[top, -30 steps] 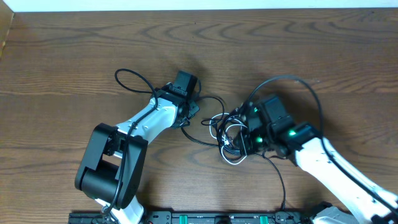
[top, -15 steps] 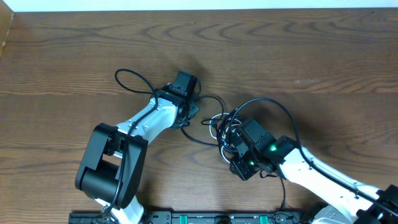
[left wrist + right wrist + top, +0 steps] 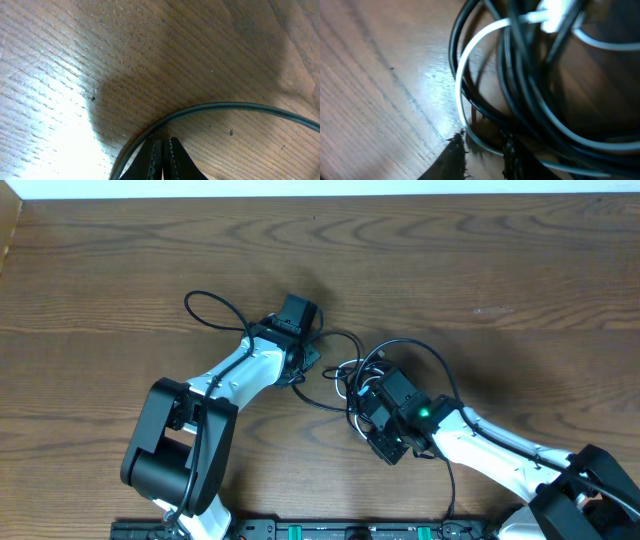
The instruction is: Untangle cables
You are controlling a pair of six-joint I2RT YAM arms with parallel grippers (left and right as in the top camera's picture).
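Clenched left claw (image 3: 161, 147) by a black cable (image 3: 240, 105), released right claw (image 3: 482, 150) astride the white cable (image 3: 458, 90). Easy to tighten the tangle (image 3: 360, 385) by pulling sideways now.

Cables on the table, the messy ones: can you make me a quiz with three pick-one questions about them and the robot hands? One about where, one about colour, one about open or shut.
1. Where does the tangle of cables lie?
A) on top of the left arm
B) on the table, right by the right gripper
C) hanging off the far edge

2. What colour is the one cable that is not black?
A) red
B) yellow
C) white

3. How do the fingers of the left gripper stand?
A) shut together
B) wide apart
C) bent around a cup

Answers:
1 B: the right wrist view shows the loops lying on the wood just in front of its fingers.
2 C: a white cable loops among the black ones.
3 A: the left wrist view shows the two fingers pressed together.
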